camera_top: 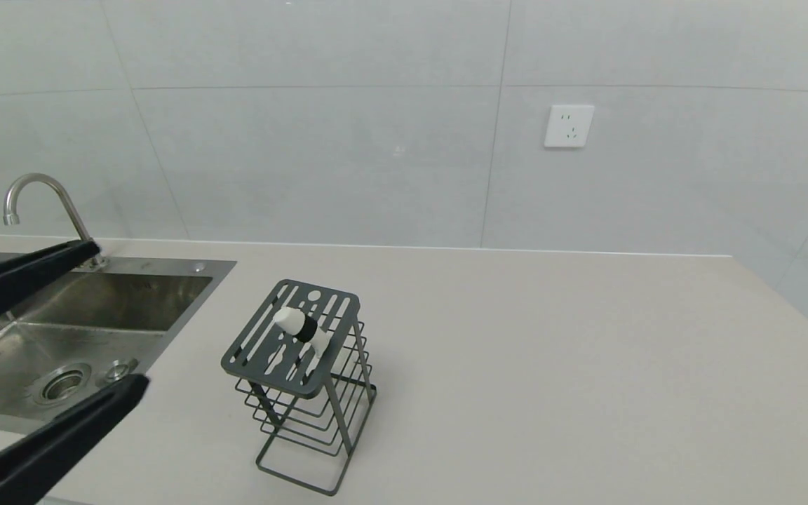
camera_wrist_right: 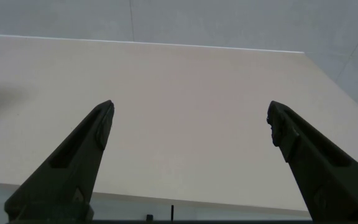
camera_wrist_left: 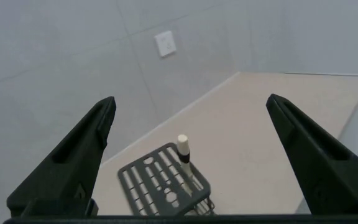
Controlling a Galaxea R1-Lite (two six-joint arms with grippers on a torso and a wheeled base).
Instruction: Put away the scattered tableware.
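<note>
Your left end effector [camera_top: 120, 315] hangs w/ fingers wide apart over the sink's [camera_top: 165, 265] front edge, approx 9 o'clock from the rack [camera_top: 292, 382]. Your right end effector [camera_wrist_right: 189, 109] is spread apart too, in front of the counter's front edge. The white-handled utensil [camera_top: 297, 325] stands tilted in the rack's top slots, handle up. Wall socket [camera_top: 569, 125] is at 1 o'clock from the rack.

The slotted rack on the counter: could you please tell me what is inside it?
One white-handled utensil stands tilted in a slot of the rack; its lower end is hidden.
</note>
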